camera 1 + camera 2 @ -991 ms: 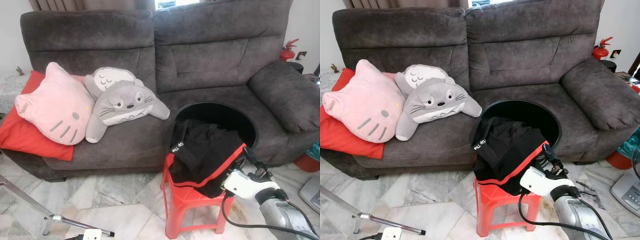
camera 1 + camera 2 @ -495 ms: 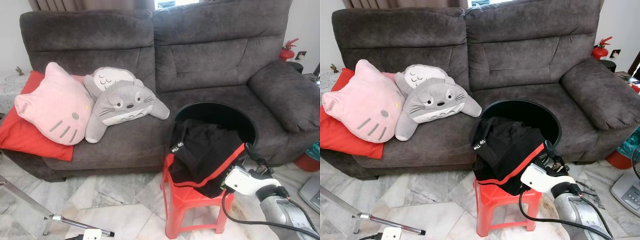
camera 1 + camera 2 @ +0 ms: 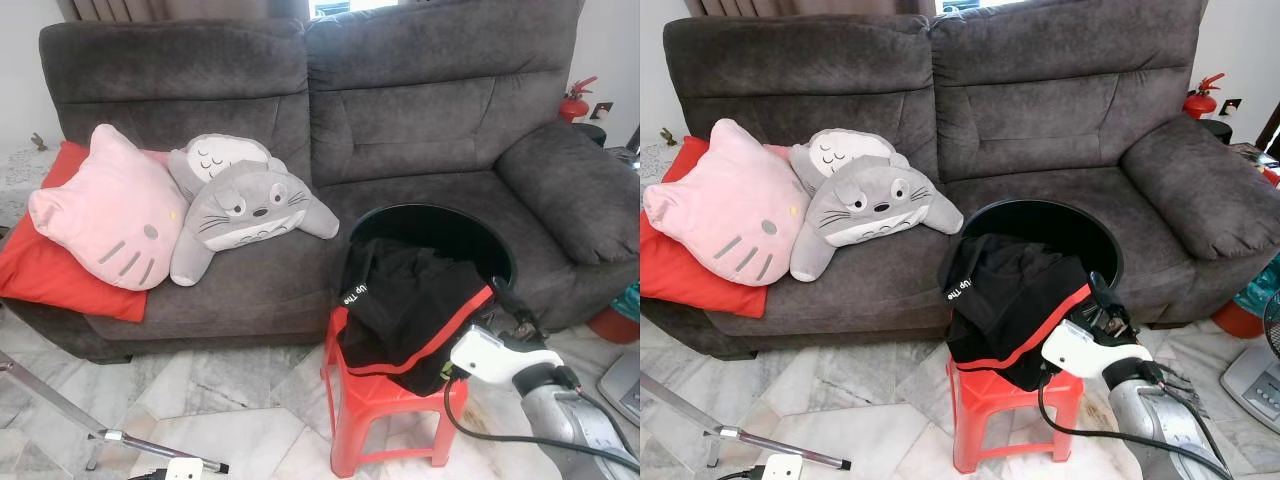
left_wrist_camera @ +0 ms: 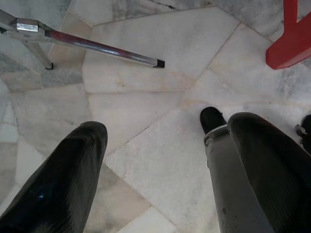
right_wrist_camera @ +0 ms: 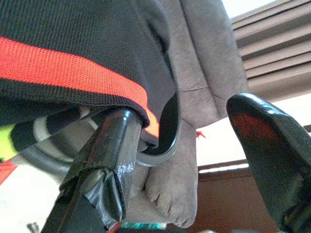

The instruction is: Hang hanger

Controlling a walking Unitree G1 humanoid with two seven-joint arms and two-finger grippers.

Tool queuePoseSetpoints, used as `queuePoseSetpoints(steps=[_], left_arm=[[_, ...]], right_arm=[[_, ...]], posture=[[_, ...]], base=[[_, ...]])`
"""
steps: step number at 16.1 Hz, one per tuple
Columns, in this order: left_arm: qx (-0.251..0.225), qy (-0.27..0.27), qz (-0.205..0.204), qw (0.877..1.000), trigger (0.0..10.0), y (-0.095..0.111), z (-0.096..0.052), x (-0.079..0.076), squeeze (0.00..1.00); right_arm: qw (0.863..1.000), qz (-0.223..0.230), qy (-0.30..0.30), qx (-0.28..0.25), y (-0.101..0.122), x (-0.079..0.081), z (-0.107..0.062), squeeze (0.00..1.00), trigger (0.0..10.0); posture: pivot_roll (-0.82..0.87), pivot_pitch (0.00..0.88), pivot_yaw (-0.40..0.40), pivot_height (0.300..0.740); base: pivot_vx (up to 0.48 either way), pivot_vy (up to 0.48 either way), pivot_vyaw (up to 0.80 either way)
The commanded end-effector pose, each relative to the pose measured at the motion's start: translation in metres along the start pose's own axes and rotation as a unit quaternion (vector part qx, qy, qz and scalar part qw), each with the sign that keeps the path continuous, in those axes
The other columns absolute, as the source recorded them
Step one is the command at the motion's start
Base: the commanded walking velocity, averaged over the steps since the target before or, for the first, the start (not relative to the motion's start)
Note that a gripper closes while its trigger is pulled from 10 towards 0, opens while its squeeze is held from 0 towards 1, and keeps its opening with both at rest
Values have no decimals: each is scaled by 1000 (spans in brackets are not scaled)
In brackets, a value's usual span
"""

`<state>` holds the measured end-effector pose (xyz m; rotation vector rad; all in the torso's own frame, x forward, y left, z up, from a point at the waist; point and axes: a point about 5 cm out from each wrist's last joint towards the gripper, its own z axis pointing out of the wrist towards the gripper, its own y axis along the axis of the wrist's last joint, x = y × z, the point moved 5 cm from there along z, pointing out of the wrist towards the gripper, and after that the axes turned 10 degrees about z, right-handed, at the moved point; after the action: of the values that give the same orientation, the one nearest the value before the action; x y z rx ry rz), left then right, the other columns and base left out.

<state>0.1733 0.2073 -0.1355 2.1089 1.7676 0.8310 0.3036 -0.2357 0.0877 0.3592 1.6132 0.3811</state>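
- Lying draped over the red plastic stool and the rim of the black round basket: a black garment with a red stripe, white lettering showing on its near fold.
- Peeking out beneath the garment's striped hem in the right wrist view: a dark curved hook-like piece, possibly the hanger, though hard telling for certain.
- Reaching in at the garment's right edge, just beside the stool: right end effector, fingers spread wide, one finger touching the red-striped hem and the other standing apart from it, gripping nothing.
- Trailing from the silver right arm with its white wrist housing: a black cable.
- Hanging low over the marble floor: left end effector, fingers wide apart and empty, near a metal stand leg.
- Sitting behind the stool: a dark grey sofa, carrying a pink cat cushion, a grey plush cushion and a red cushion at its left end.
- Standing past the sofa's right arm: a red fire extinguisher.
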Motion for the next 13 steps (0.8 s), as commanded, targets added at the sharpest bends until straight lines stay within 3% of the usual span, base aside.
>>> queuePoseSetpoints(steps=[1, 6, 8, 13], left_arm=[[-3, 5, 2, 1000, 10000, 0, 0, 2, 0], [-5, 7, 3, 1000, 10000, 1, 0, 2, 0], [-5, 10, 3, 1000, 10000, 1, 0, 2, 0], [-5, 11, 2, 1000, 10000, 1, 0, 2, 0]], right_arm=[[1000, 2, -13, -12, 5, -7, 3, 0, 10000], [999, 12, 34, -24, 14, 13, 11, 0, 10000], [998, 6, 45, -53, 24, 18, 16, 0, 10000], [997, 0, 20, -70, 30, 7, 22, 0, 10000]], posture=[[-261, 0, 74, 740], [-258, 0, 74, 740], [-256, 0, 75, 740], [-252, 0, 74, 740]], base=[[0, 0, 0], [0, 0, 0], [0, 0, 0], [0, 0, 0]])
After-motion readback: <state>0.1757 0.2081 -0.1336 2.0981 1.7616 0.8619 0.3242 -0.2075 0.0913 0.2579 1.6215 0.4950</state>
